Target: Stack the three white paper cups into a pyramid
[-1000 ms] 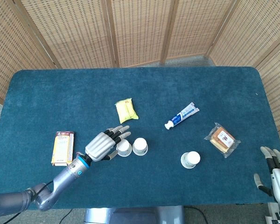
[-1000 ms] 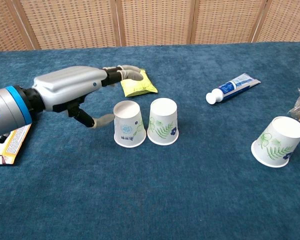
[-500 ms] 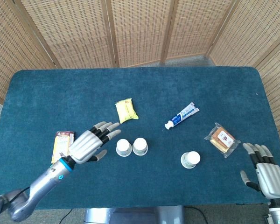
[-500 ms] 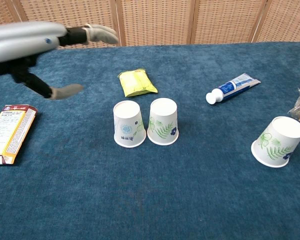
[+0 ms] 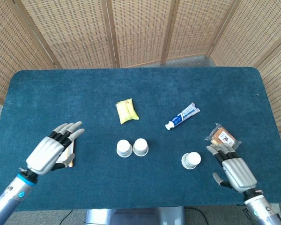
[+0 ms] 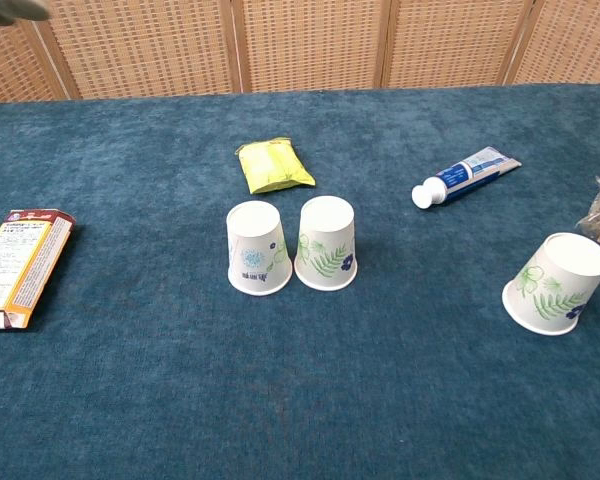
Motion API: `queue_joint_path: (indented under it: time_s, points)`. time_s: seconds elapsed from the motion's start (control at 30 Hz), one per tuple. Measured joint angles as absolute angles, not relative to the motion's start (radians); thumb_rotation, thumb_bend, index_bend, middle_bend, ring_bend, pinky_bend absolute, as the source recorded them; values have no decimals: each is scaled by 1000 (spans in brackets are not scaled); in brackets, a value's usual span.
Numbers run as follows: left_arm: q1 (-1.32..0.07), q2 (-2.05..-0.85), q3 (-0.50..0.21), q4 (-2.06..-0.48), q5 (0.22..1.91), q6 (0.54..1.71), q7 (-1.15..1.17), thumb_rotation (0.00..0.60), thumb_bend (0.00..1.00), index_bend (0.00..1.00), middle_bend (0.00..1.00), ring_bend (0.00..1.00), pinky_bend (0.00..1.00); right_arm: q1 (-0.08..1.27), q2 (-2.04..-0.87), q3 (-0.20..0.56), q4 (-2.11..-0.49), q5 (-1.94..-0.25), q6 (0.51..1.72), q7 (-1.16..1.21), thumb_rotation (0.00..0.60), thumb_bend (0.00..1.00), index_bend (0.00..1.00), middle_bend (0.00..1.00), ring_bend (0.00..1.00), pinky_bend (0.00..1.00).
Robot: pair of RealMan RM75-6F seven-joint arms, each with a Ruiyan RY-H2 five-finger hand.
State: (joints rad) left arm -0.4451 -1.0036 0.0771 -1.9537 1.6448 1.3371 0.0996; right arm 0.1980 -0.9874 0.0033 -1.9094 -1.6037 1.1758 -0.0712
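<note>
Two white paper cups stand upside down side by side at the table's middle: the left cup (image 5: 124,148) (image 6: 256,249) and the right cup (image 5: 141,146) (image 6: 326,243), touching or nearly so. A third cup (image 5: 191,160) (image 6: 554,283) stands upside down, tilted, further right. My left hand (image 5: 53,149) hovers open over the left side, above the snack box. My right hand (image 5: 233,169) is open just right of the third cup, not touching it. In the chest view only a fingertip of the left hand (image 6: 10,10) shows at the top left.
A yellow packet (image 5: 126,111) lies behind the two cups. A toothpaste tube (image 5: 182,116) lies at mid right. A wrapped snack (image 5: 222,138) sits near the right hand. An orange snack box (image 6: 20,266) lies at the left. Wicker screens stand behind the blue table (image 5: 140,84).
My left hand has drawn back from beside the left cup, left and up, out of the chest view. My right hand has moved in from the right edge toward the third cup.
</note>
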Motion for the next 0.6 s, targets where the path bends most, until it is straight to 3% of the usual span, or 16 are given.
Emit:
queue_joint_path:
  time_s: [0.37,0.6]
  points:
    - [-311,-939,127,-1907,1693,1460,-15,600,491,0,0,0,104,296,-1028,9,-1953,-1568,1058,-192,600,395,0,0,0,0]
    - [-278,-942,127,-1878,1703,1467,-42,600,490,0,0,0,103,328,-1067,19,-1944,-1508,1022,-257,600,395,0,0,0,0]
